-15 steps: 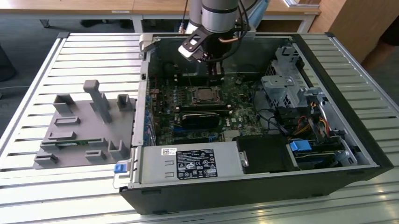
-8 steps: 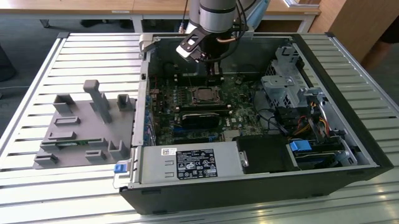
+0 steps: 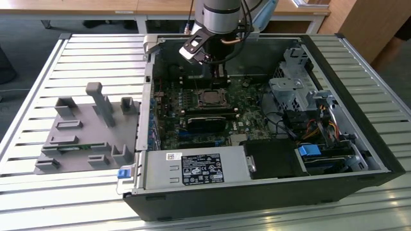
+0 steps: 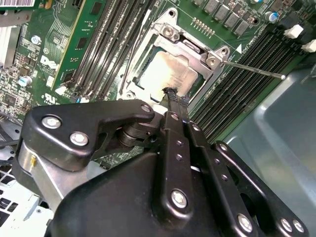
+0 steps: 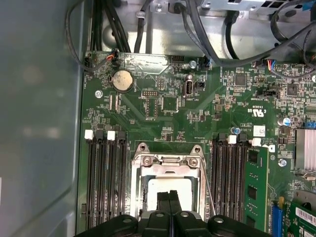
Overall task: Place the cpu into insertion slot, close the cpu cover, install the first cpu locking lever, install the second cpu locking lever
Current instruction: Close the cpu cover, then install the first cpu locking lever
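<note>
Hanging over cpu [image 4: 170, 74], end effector [image 4: 174, 96]; case [image 3: 257, 197] on slatted table [image 3: 96, 48].

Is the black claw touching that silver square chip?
Cannot tell: in the second wrist view the gripper overlaps the silver square chip, hiding any gap.

We log a tabletop [image 3: 38, 202] of pale metal slats with dark grooves between them, spanning the exterior view. Bright glare lies on the slats nearest the camera and along the exterior view's right. Behind the tabletop stand light wooden desks [image 3: 96, 6] on white legs [image 3: 319, 24]. A dark grey floor [image 3: 26, 33] shows under them. A brown wooden cabinet [image 3: 376, 29] stands at the exterior view's far right, near the tabletop's corner.
</note>
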You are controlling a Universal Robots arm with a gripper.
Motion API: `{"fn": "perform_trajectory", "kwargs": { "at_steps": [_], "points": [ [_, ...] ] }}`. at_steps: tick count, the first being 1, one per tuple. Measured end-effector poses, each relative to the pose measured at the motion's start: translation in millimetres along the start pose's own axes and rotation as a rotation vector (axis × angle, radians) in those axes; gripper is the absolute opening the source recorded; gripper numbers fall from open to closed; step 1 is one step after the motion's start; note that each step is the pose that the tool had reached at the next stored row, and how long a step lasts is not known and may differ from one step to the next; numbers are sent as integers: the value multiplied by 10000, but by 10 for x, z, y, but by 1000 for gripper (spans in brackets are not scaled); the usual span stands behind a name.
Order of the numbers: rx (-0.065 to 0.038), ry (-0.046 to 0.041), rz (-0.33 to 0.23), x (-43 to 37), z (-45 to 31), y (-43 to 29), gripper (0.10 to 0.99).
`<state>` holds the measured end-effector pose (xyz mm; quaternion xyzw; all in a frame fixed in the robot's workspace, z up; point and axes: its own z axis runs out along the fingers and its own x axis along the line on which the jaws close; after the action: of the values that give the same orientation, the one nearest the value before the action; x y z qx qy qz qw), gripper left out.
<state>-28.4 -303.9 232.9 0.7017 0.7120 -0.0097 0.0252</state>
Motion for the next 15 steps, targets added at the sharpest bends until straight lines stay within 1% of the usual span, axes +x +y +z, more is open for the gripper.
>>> {"fn": "perform_trajectory", "kwargs": {
  "at_steps": [9, 11, 15],
  "points": [
    [1, -2, -2, -1, -4, -23, 122],
    [0, -1, -1, -1, -23, -23, 122],
    [1, -1, 0, -4, -90, -21, 122]
  ]
}}
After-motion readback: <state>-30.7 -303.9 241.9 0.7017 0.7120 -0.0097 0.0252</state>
